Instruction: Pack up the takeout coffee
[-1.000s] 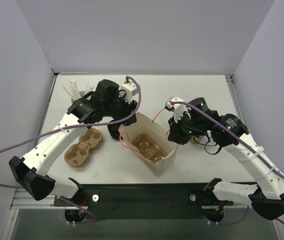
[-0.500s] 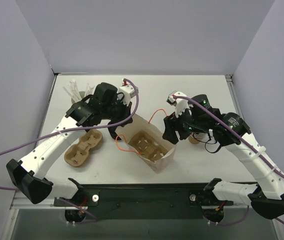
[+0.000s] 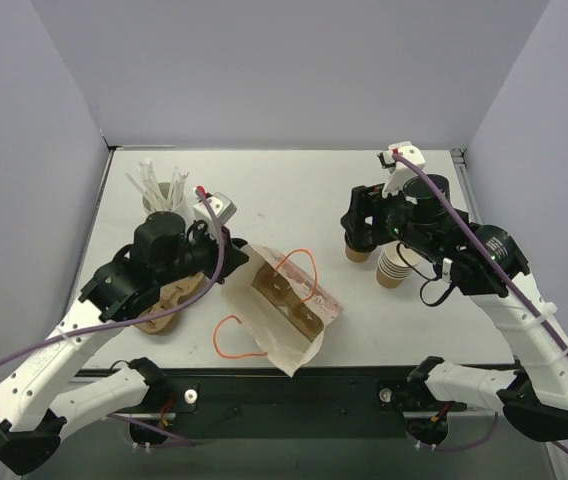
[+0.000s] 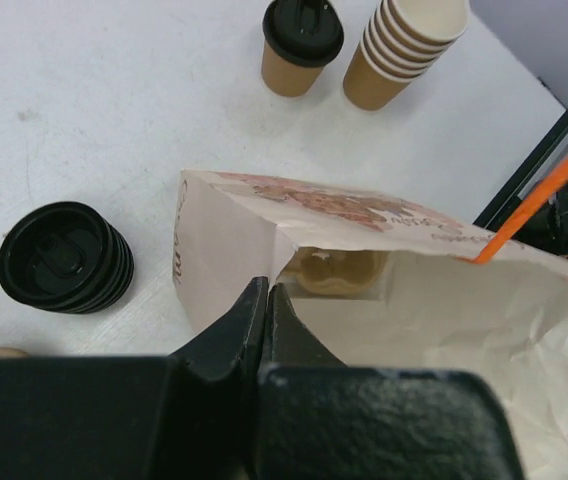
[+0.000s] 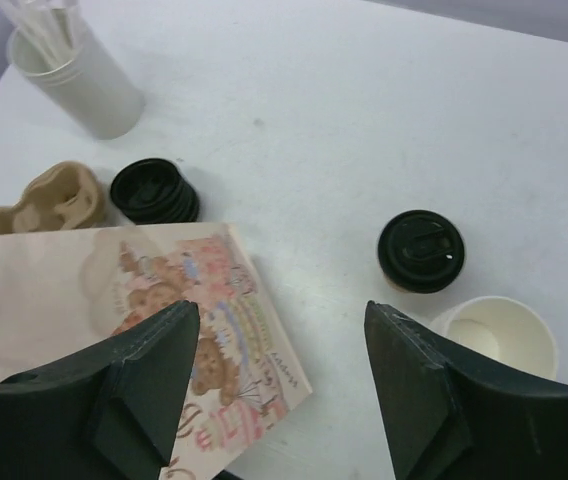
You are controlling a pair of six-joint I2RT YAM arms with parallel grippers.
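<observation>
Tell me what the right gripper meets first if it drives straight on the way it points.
Probably bare table: the open right gripper aims down at the gap between the paper bag and the takeout coffee, though depth is hard to judge.

You have no word, brand or number here that can be read. The only printing sits on the paper bag [image 5: 214, 330]: its upper face carries a coloured teddy-bear picture with a line of small lettering along the edge beside the bears, too blurred to make out. On the bag's narrow side, a few reddish cursive strokes run upward and are cut off at the fold, spelling nothing you can tell. Beyond the bag, the coffee cup [image 4: 302, 45] has moulded marks on its black top, also illegible.
</observation>
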